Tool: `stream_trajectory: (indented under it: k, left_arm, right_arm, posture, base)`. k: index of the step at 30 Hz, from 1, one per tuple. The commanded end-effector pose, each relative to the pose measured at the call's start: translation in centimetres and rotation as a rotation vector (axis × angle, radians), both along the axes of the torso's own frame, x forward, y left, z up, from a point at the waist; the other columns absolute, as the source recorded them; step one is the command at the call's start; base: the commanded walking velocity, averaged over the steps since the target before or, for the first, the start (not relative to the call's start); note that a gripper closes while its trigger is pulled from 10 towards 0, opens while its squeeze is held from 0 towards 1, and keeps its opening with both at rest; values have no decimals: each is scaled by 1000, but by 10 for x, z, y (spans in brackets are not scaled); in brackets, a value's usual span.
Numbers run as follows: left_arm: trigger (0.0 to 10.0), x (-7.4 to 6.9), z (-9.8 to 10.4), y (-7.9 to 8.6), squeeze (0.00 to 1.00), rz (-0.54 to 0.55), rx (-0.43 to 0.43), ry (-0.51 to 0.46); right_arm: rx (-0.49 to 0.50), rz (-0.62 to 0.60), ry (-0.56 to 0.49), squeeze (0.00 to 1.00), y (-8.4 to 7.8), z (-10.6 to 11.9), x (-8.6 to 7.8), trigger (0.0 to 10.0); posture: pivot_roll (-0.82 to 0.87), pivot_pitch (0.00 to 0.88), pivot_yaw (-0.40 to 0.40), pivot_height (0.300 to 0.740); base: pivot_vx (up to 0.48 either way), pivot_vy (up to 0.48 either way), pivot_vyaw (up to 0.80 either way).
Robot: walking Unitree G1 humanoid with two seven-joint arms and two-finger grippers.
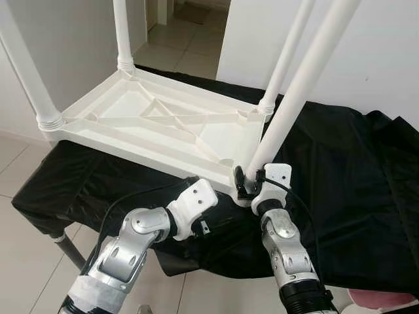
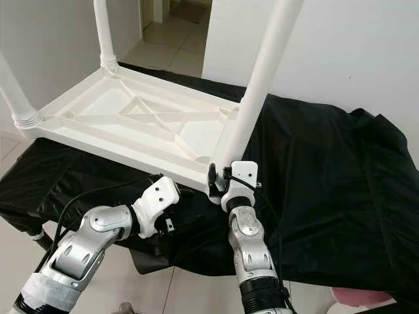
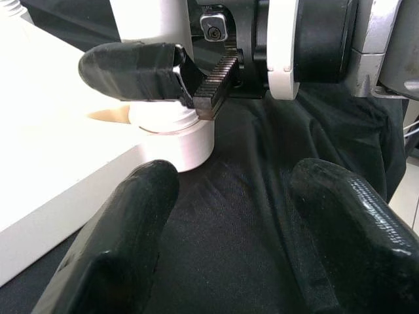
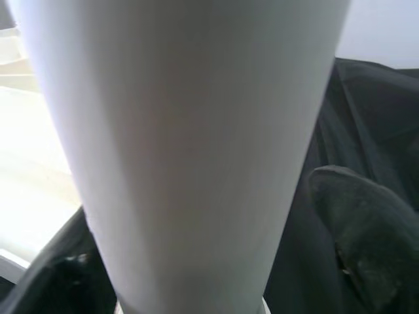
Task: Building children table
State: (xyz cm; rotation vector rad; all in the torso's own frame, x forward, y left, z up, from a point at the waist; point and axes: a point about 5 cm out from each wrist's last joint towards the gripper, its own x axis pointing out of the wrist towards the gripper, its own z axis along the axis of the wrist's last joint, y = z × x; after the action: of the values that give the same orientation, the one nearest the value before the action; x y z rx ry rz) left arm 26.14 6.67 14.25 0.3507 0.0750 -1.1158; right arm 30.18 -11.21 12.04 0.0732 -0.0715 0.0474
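Assembly appears well advanced: the white tabletop lies upside down on the black-draped bench, with 3 legs standing in their corner sockets. The 4th leg stands in the near corner socket, judged not yet fully seated. The right tool is open around this leg's base; the left tool waits just beside, fingers spread wide, holding nothing.

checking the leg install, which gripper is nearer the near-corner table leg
Right. The right gripper is open around the near-corner leg at its base; the left gripper sits open beside it over the black cloth, not touching.
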Motion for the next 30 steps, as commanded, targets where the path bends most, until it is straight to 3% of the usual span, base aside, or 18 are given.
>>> stream_trajectory:
  k: [1,7,8,10,11,19,30]
  left_arm:
    - [10000,0,1,0,0,41,-9,-14]
    - [10000,0,3,1,0,49,-10,-19]
    - [10000,0,3,2,0,53,-11,-21]
    - [10000,0,3,2,0,53,-11,-21]
    - [10000,0,4,3,0,57,-13,-21]
    - [10000,0,2,7,0,65,-8,-18]
    - [10000,1,2,7,0,65,-6,-18]
  right_arm:
    - [1,2,14,1000,-1,-4,-3,10000]
    - [-32,78,-32,1000,-12,-4,-13,10000]
    - [-35,101,-41,153,-15,-4,-16,10000]
    - [-35,101,-41,153,-15,-4,-16,10000]
    - [-38,117,-48,0,-17,-5,-18,10000]
    - [-42,234,-86,0,-28,-2,-19,10000]
    - [-88,415,-95,0,-39,4,-5,10000]
  posture:
    - [79,0,-122,740]
    - [76,9,-116,740]
    - [75,12,-114,740]
    - [75,12,-114,740]
    - [73,12,-113,740]
    - [64,17,-104,740]
    - [70,18,-102,740]
  base:
    - [0,0,0]
    - [0,0,0]
    - [0,0,0]
    - [0,0,0]
    - [0,0,0]
    - [0,0,0]
    - [0,0,0]
